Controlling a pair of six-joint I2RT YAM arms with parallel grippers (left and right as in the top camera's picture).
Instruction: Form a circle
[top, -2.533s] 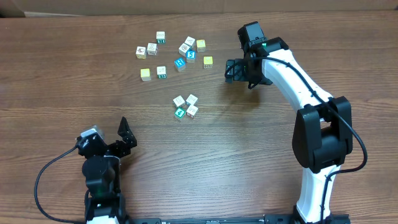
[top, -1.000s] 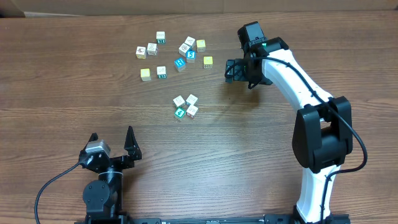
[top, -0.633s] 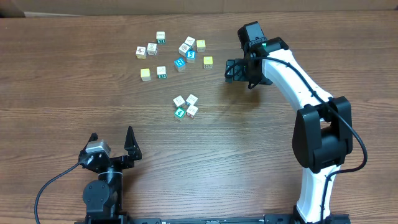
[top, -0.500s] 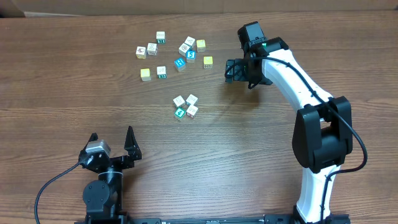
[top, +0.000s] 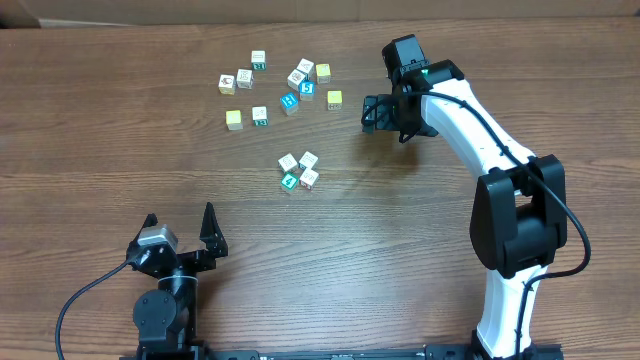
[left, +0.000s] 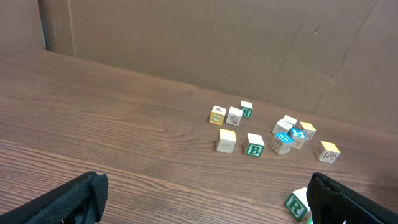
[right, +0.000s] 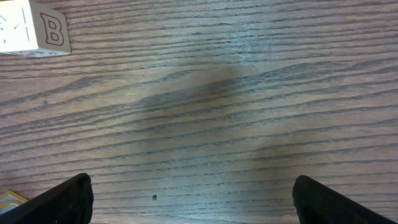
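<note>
Four cubes form the circle (top: 298, 170), tight at worktop (top: 400, 260) centre. Loose cubes (top: 285, 85) at 12 o'clock. Jaws wide, empty: left tool (top: 180, 216) at 7 o'clock, right tool (top: 368, 114) at 2 o'clock.

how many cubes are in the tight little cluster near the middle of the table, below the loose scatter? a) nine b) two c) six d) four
d: the cluster is three white-faced cubes and one teal-faced one packed close together, set apart from the loose scatter farther up the table.
</note>
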